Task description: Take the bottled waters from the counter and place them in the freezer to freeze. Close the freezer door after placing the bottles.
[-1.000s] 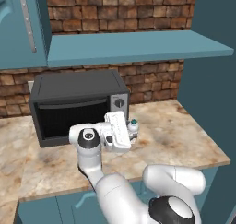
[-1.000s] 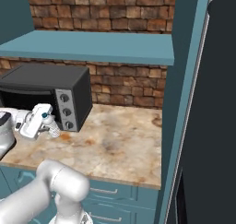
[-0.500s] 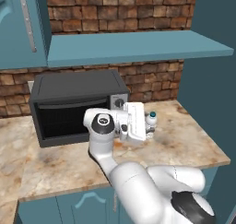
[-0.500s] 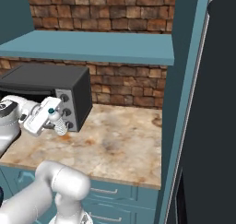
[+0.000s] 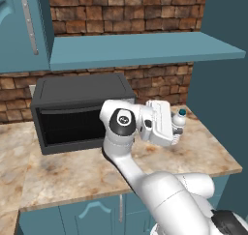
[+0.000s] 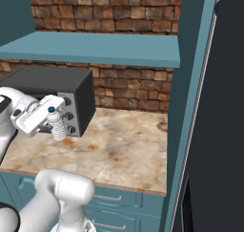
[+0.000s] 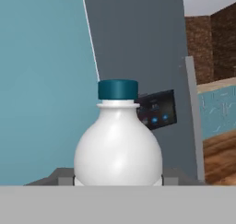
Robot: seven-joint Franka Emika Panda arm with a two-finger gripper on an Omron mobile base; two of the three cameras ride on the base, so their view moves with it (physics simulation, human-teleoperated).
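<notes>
My gripper (image 5: 169,127) is shut on a whitish bottled water (image 5: 178,123) with a dark teal cap and holds it upright above the counter (image 5: 63,171), right of the black toaster oven. From the other side, the ribbed bottle (image 6: 57,126) hangs in the gripper (image 6: 45,115) in front of the oven's knobs. In the hand view the bottle (image 7: 118,149) sits between the fingertips (image 7: 61,177), facing the slate-blue freezer door (image 7: 138,48) with its black control panel (image 7: 156,109) and grey handle (image 7: 193,117). The freezer (image 6: 226,111) stands dark at far right. The blue bottle is out of view.
A black toaster oven (image 5: 80,108) stands on the counter against the brick wall. A teal shelf (image 5: 140,48) runs above it. A tall teal side panel (image 6: 193,107) separates the counter (image 6: 124,145) from the freezer. Teal drawers (image 6: 119,202) lie below.
The arm has swung to the right with the bottle, from in front of the toaster oven's right end toward the counter's right side.
</notes>
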